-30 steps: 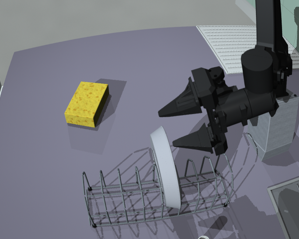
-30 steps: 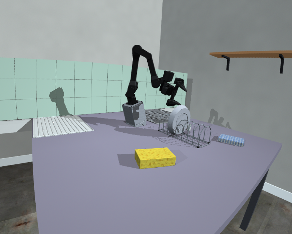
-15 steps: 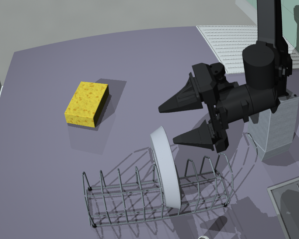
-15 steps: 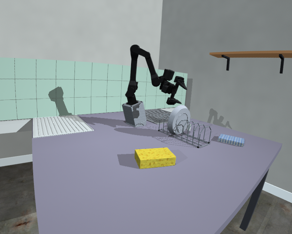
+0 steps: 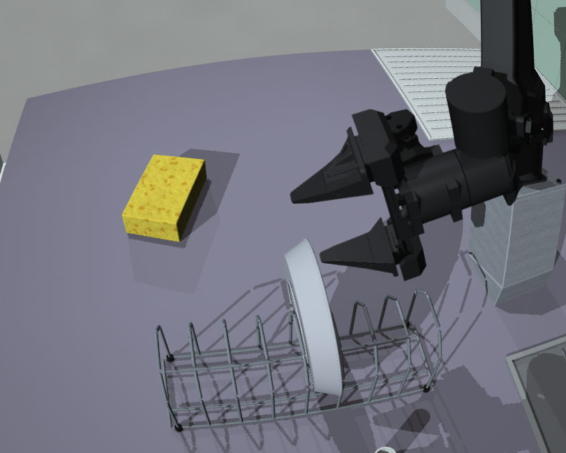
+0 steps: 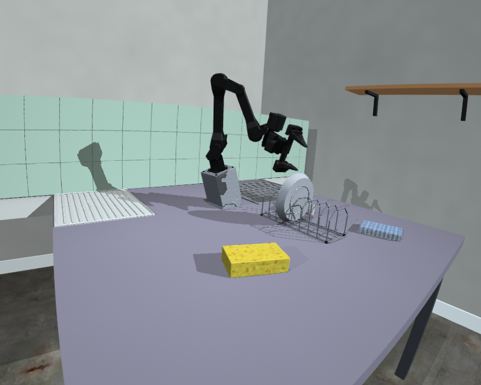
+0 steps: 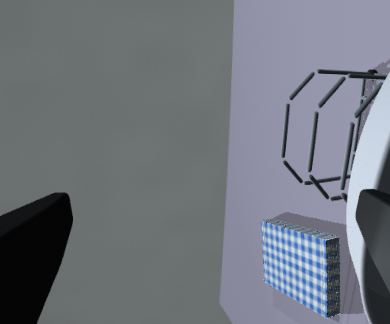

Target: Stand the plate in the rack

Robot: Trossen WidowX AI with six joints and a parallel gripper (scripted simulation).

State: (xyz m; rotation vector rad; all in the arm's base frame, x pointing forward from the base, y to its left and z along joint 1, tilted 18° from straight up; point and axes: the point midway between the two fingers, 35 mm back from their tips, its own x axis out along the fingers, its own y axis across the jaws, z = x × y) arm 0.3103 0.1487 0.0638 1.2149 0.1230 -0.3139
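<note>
A pale grey plate stands on edge in a slot of the wire dish rack, leaning a little; it also shows in the exterior view and at the right edge of the wrist view. The rack sits flat on the purple counter. My gripper is open wide and empty, above and beside the plate's top rim, clear of it. It hangs above the rack in the exterior view. In the wrist view both fingers show with nothing between them.
A yellow sponge lies on the counter to the left. A blue checked cloth lies to the right of the rack's near end in the exterior view. The arm's grey base block stands right of the rack. A ribbed drain board lies behind.
</note>
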